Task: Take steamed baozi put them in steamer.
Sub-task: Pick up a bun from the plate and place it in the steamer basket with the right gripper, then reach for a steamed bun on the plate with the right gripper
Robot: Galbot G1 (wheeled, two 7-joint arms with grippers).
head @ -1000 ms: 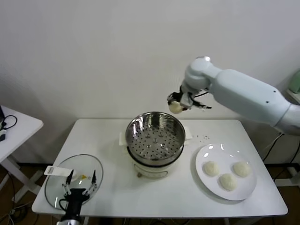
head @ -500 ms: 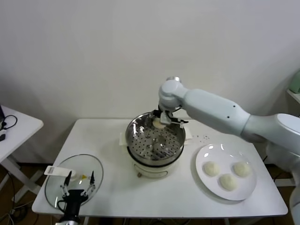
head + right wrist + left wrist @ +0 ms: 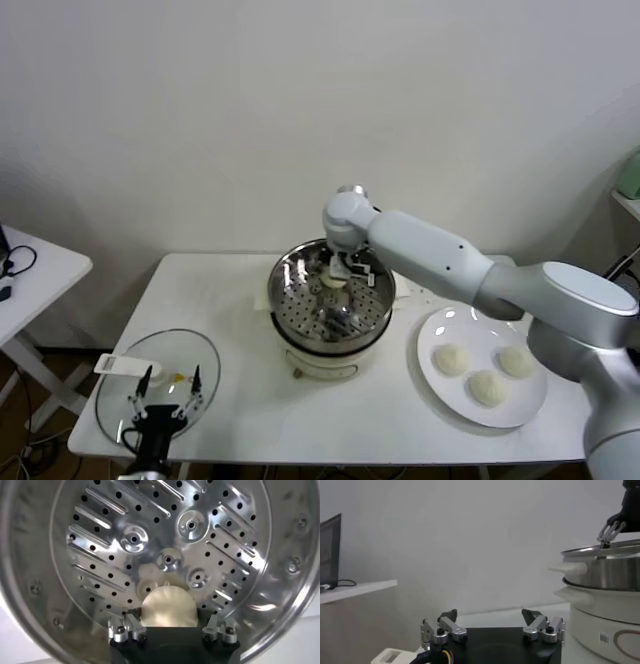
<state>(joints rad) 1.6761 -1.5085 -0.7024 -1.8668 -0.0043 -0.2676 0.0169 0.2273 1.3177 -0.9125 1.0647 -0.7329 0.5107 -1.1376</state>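
The steamer (image 3: 290, 300) stands mid-table, a shiny steel pot with a perforated tray (image 3: 150, 530) on a white base. My right gripper (image 3: 338, 278) reaches down inside the pot, with one cream-white baozi (image 3: 167, 607) between its open fingers (image 3: 131, 626) just above the tray. Three more baozi (image 3: 450, 359) (image 3: 487, 388) (image 3: 516, 361) lie on the white plate (image 3: 445, 325) to the steamer's right. My left gripper (image 3: 170, 385) is parked open and empty over the glass lid at the front left; it also shows in the left wrist view (image 3: 490, 622).
A round glass lid (image 3: 165, 365) lies at the table's front left with its white handle on top. A small white side table (image 3: 35, 270) stands to the left. The steamer's side (image 3: 605, 575) shows in the left wrist view.
My right arm has swung from above and behind the steamer's right side down into the pot, carrying the baozi. The left arm has not moved.
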